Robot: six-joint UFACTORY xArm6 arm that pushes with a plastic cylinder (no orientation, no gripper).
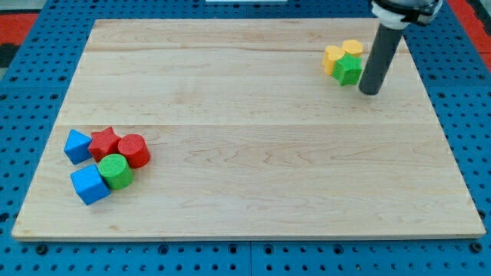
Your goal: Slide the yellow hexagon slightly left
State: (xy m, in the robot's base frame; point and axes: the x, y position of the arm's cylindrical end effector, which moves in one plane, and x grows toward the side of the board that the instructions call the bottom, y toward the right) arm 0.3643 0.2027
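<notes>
Two yellow blocks sit near the view's top right. The one closer to the rod, which I take for the yellow hexagon [354, 47], is partly hidden behind a green block [348, 70]. The other yellow block [333, 58] touches the green block's left side. My tip [370, 91] rests on the board just right of the green block and below-right of the yellow hexagon, a small gap from both.
At the view's lower left is a cluster: a blue block [77, 146], a red star [104, 142], a red cylinder [134, 150], a green cylinder [115, 171] and a blue cube [90, 184]. The wooden board [253, 153] lies on a blue pegboard.
</notes>
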